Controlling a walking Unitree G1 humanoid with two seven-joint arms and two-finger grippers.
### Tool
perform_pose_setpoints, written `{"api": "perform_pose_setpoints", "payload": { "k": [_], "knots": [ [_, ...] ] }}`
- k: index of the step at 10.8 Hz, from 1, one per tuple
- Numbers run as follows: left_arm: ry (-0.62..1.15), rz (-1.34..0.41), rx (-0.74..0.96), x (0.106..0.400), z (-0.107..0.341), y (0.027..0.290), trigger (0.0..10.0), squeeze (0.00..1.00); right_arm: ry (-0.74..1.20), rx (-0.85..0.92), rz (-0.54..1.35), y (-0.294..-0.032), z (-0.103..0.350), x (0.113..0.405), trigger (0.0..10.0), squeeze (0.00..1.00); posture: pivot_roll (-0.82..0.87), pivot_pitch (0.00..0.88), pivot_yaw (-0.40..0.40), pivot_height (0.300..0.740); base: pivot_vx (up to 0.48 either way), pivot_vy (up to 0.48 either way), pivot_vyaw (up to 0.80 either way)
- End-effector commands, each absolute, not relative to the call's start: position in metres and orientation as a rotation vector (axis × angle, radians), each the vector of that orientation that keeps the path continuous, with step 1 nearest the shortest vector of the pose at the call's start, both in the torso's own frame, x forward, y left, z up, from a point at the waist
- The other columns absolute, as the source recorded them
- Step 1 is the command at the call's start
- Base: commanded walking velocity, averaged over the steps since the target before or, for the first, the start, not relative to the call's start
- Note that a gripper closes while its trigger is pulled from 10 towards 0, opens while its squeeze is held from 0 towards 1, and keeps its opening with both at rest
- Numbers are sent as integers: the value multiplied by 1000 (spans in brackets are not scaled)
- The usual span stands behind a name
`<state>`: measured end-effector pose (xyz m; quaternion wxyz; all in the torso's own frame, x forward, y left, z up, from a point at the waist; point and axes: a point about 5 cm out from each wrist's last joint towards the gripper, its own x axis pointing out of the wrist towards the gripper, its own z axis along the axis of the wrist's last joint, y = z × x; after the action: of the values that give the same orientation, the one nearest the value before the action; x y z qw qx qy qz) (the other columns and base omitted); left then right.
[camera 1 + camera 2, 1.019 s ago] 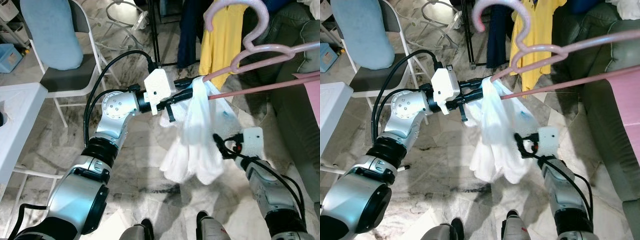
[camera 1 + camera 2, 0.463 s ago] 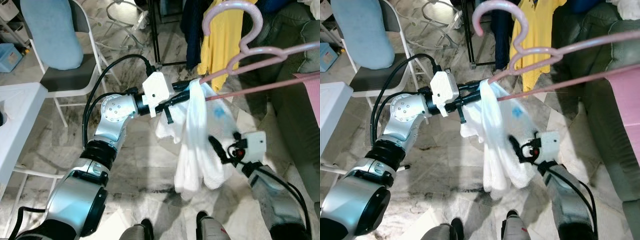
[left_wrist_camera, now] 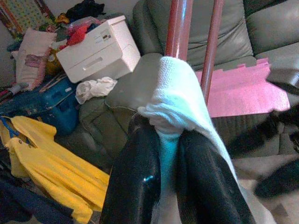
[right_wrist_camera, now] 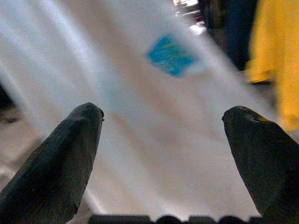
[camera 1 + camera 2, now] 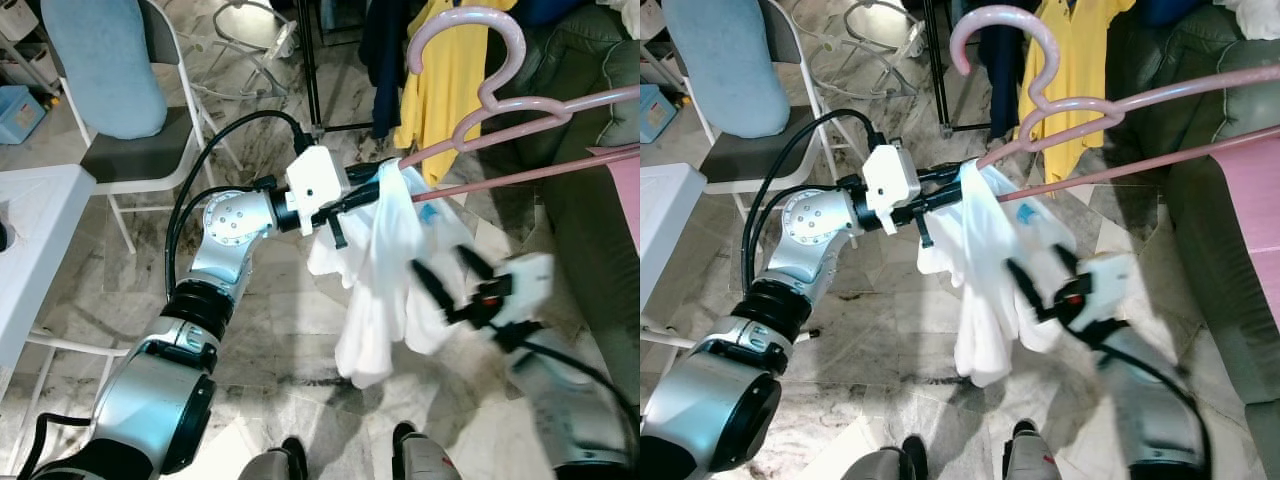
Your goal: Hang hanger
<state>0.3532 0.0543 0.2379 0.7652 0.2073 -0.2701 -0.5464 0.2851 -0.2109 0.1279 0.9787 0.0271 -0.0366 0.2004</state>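
You're mid-carry: your left gripper (image 5: 362,195) has its fingers pinched on the white cloth garment (image 5: 385,270) draped over the pink plastic hanger (image 5: 500,100), held up mid-scene. Right gripper (image 5: 452,280), fingers wide, sits beside the cloth. Next, you need the hook raised toward a rail.

1. A grey-veined marble floor (image 5: 290,330) spreads below.
2. A folding chair (image 5: 140,150) with a blue cushion (image 5: 100,60) stands on it.
3. A white table (image 5: 30,230) sits just beside the chair.
4. A dark green sofa (image 5: 590,200) lies well apart from the chair.
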Motion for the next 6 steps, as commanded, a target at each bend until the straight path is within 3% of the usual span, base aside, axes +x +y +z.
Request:
{"api": "perform_pose_setpoints", "payload": {
  "k": [1, 3, 6],
  "knots": [
    [-606, -1175, 462, 353, 240, 59, 0, 0, -86, 38, 347, -219, 128, 285, 10000, 0, -215, 252, 161, 740, 0, 0, 0],
    [-627, -1185, 449, 351, 244, 57, 0, 0, -86, 12, 263, -235, 132, 290, 10000, 0, -212, 252, 159, 740, 0, 0, 0],
    [-647, -1184, 447, 350, 248, 57, 0, 0, -104, 17, 301, -230, 135, 294, 10000, 0, -206, 251, 157, 740, 0, 0, 0]
  ]
}}
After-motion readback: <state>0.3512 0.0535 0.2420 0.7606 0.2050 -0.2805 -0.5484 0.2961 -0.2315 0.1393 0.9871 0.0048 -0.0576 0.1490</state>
